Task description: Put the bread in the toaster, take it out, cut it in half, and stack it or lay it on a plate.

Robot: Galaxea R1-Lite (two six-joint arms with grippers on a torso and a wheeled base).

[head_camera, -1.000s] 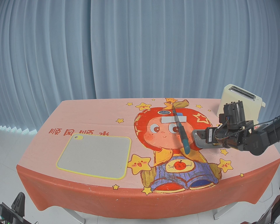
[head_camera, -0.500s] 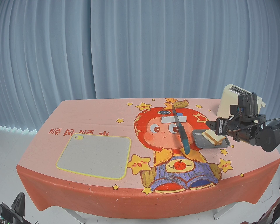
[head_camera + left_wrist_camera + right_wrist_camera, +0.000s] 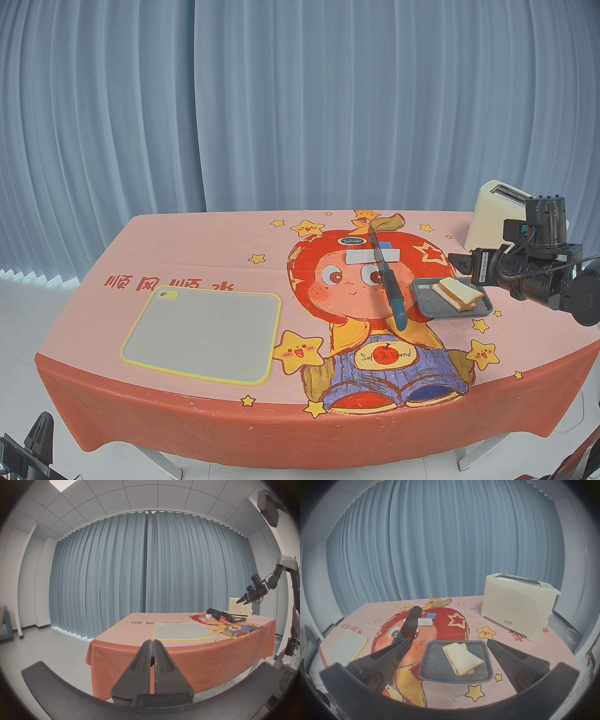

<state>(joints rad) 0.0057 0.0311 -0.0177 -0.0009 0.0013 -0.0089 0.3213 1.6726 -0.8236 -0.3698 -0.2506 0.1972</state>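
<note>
My right tool [image 3: 448, 642] hangs wide open near the bread [image 3: 460, 292], which lies on the grey tray [image 3: 425, 301] at three o'clock on the table [image 3: 187, 250], toaster [image 3: 500, 212] at the tray's one o'clock; my left tool [image 3: 153, 645] is closed.

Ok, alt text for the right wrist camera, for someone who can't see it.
The open right gripper points at bread slices on a grey tray on a pink cartoon tablecloth. A cream toaster stands beyond the tray; a knife and cutting board lie farther off.
</note>
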